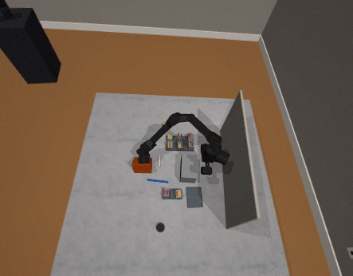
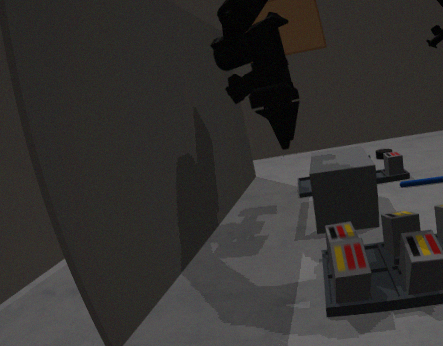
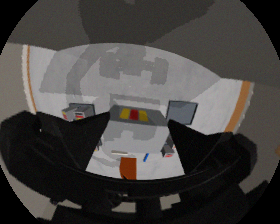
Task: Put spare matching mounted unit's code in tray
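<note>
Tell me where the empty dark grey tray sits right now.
In the top view, the dark grey tray lies flat near the tall grey panel, beside the small rack of two spares and just below the grey mounted unit.
</note>
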You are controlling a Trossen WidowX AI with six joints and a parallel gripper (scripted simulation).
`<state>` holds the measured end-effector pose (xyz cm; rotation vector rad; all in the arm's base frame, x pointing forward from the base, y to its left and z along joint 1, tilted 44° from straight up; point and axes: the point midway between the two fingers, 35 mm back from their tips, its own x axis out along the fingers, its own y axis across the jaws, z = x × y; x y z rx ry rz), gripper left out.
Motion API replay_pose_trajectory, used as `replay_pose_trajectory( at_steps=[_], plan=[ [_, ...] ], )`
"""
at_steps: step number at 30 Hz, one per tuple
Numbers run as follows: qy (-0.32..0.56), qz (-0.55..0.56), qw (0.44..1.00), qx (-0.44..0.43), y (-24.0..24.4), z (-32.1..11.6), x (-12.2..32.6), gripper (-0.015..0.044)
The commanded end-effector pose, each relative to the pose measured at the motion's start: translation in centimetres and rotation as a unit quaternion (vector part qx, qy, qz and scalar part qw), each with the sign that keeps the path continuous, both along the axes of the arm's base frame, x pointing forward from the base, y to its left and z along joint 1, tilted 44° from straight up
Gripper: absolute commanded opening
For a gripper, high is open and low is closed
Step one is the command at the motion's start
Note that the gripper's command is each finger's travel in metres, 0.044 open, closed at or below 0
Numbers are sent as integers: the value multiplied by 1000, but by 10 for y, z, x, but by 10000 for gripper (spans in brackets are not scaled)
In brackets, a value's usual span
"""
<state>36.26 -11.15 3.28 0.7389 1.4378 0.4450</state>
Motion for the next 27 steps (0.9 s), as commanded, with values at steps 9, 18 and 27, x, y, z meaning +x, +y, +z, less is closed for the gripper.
replay_pose_trajectory(
  at_steps=[9, 18, 27],
  plan=[
    [-4, -9, 1000, -1, -3, 1, 0, 440],
    [-181, 181, 966, -34, 58, 74, -46, 440],
    [-376, 392, 837, -65, 127, 119, -129, 440]
  ],
)
